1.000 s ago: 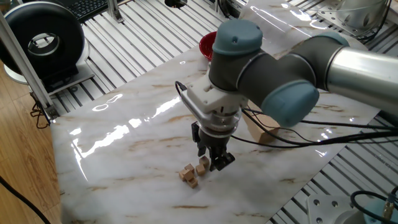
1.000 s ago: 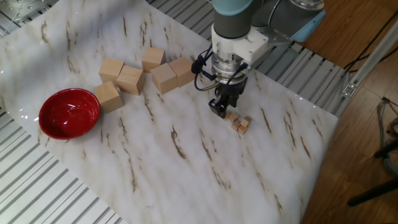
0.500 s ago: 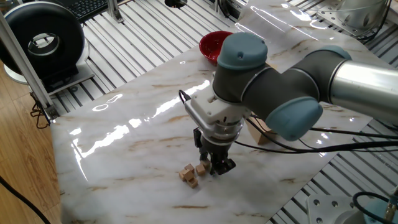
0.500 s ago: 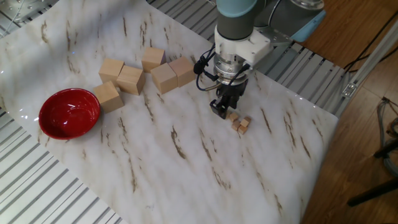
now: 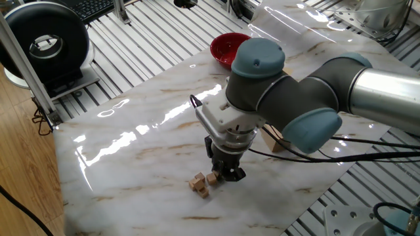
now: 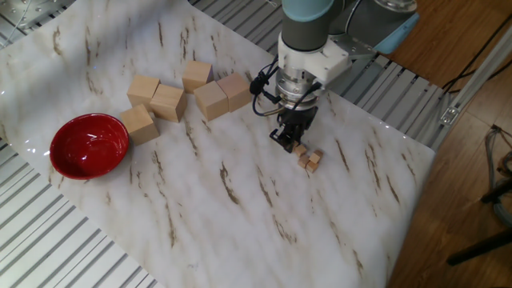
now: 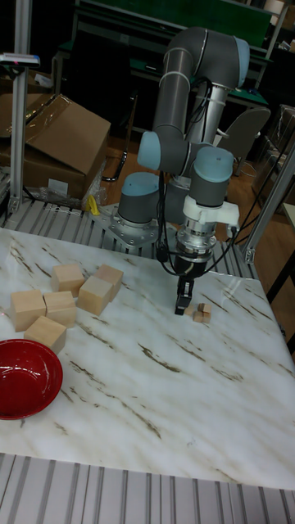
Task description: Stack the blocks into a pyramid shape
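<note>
My gripper (image 6: 293, 142) sits low on the marble table (image 6: 240, 224), right beside the tiny cubes (image 6: 309, 158). They lie just to one side of my tips, twd the table edge (large blocks (image 6: 182, 98) well apart). Can't tell my jaw gap or whether I've got a cube.

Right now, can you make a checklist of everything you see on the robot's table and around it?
Surface: marble-pattern table.
Job's things: tiny cubes clustered by the fingers; no clear pyramid yet.
Clutter: six large wooden blocks, red bowl.
Gripper: gripper low at the cubes; open or shut cannot be told.
Cables: black cable trailing off the arm.
Surroundings: cardboard box, slatted metal bench.
</note>
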Motion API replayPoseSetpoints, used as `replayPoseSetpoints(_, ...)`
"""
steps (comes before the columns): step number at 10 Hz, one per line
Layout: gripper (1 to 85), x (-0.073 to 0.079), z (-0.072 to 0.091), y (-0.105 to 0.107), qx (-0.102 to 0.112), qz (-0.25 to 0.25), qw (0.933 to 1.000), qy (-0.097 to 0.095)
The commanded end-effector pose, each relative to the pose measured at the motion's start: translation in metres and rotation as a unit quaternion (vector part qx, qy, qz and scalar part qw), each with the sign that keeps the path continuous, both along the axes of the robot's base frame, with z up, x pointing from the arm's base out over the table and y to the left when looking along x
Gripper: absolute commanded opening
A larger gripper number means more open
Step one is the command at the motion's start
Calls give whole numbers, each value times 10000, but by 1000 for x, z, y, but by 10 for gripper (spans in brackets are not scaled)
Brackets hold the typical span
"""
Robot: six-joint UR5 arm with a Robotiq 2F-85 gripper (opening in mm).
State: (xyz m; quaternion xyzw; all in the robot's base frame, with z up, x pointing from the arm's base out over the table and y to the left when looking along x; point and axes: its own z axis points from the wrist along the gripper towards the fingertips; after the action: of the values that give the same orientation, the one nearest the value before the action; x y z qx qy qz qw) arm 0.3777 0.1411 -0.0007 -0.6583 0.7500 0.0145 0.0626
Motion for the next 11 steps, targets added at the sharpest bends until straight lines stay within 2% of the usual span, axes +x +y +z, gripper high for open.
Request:
replayPoseSetpoints(1, 167, 3, 2, 2, 84, -238, 9997, -55)
replayPoseSetpoints(4, 160, 6, 2, 1, 67, -213, 9997, -105)
replayPoseSetpoints(8, 143, 16, 13, -9, 44, -143, 9999, -28)
replayPoseSetpoints(11, 140, 24, 14, -19, 86, -95, 9999, -9)
